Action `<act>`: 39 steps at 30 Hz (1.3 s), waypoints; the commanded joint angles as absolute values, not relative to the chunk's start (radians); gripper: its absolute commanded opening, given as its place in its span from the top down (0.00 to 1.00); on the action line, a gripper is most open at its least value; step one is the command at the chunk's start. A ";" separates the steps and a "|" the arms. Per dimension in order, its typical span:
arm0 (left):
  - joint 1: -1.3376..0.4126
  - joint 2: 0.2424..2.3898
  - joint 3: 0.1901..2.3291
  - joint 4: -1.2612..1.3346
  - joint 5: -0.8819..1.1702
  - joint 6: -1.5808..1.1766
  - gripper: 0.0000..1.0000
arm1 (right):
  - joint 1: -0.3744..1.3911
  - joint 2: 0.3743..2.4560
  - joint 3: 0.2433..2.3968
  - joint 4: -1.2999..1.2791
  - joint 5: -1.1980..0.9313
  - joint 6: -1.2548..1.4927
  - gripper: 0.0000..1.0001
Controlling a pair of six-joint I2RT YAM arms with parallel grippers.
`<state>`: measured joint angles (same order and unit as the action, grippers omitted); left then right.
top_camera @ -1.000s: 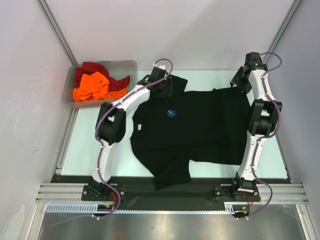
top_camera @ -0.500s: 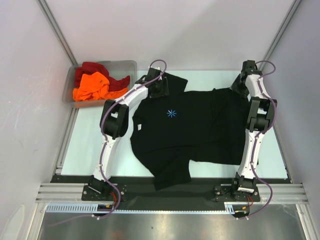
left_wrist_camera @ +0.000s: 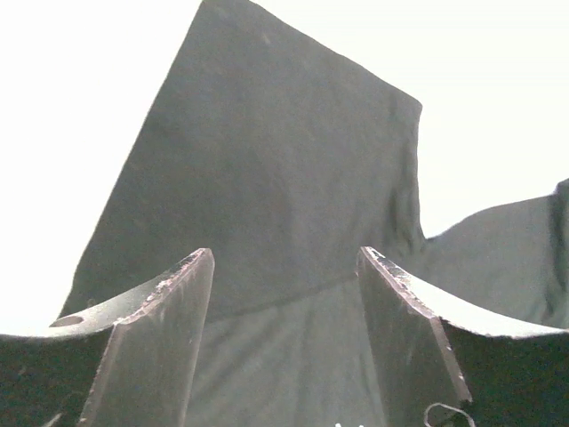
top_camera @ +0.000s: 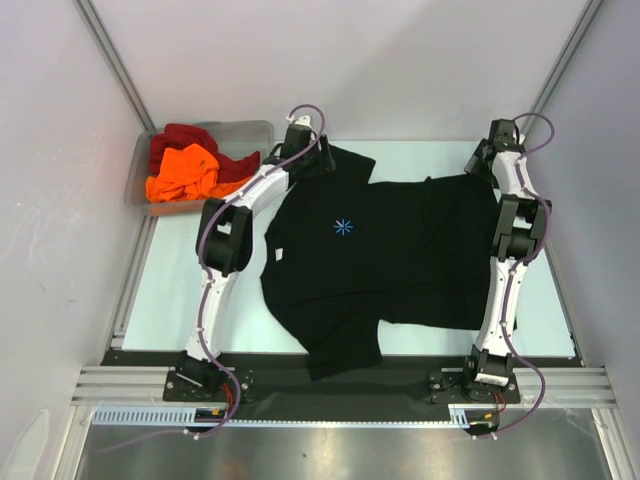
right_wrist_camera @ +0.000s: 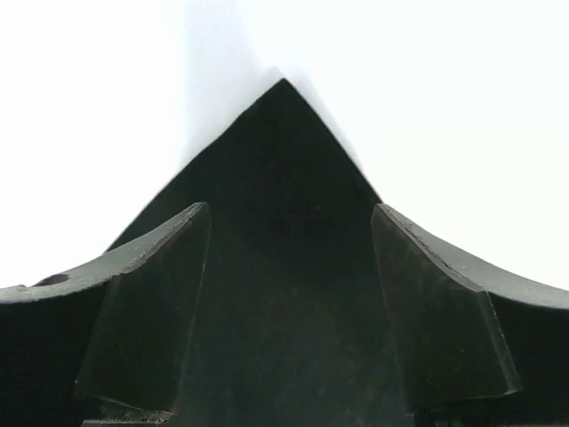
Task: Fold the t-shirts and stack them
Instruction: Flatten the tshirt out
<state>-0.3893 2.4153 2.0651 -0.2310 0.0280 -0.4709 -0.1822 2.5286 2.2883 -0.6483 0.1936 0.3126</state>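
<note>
1. A pale table sits between plain light walls;
2. The bin at its far left corner holds a crumpled orange shirt and a dark red shirt;
3. The black shirt lies flat mid-table, lengthwise left to right, collar seemingly leftward; the left gripper over its far sleeve and the right gripper over its far right corner both stand spread, gripping nothing.

Right end effector: two dark, wedge-shaped fingers in the lower foreground, one at each side, with the tips spread wide apart. Black soft cloth t-shirt: fills the gap between the fingers and narrows upward to a single pointed corner at upper centre. Contact between fingers and cloth cannot be told. Bench: a pale, glare-washed surface on both sides of the corner, with a faint shadow along the cloth's edges.
</note>
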 commanded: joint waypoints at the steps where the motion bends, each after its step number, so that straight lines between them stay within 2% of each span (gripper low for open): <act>1: -0.371 2.434 2.108 -0.160 0.003 -0.483 0.27 | -0.183 2.568 2.345 -0.620 0.204 0.258 0.21; 7: -0.362 2.439 2.111 -0.161 0.072 -0.503 0.27 | -0.207 2.623 2.406 -0.630 0.207 0.259 0.28; 10: -0.362 2.431 2.108 -0.167 0.112 -0.503 0.28 | -0.218 2.643 2.447 -0.662 0.221 0.290 0.44; 12: -0.361 2.425 2.103 -0.179 0.113 -0.505 0.28 | -0.225 2.646 2.459 -0.666 0.178 0.317 0.47; 13: -0.359 2.422 2.102 -0.187 0.115 -0.506 0.28 | -0.227 2.654 2.462 -0.669 0.169 0.319 0.52; 14: -0.359 2.408 2.095 -0.189 0.121 -0.506 0.28 | -0.227 2.658 2.470 -0.675 0.155 0.319 0.64; 19: -0.356 2.359 2.034 -0.156 0.152 -0.522 0.28 | -0.227 2.672 2.470 -0.684 0.155 0.319 0.83; 22: -0.354 2.353 2.046 -0.163 0.166 -0.517 0.28 | -0.227 2.678 2.476 -0.673 0.178 0.318 1.00; 35: -0.345 2.355 2.059 -0.166 0.206 -0.534 0.29 | -0.253 2.629 2.459 -0.696 0.316 0.261 1.00; 39: -0.345 2.355 2.057 -0.164 0.218 -0.531 0.29 | -0.262 2.652 2.520 -0.663 0.365 0.221 1.00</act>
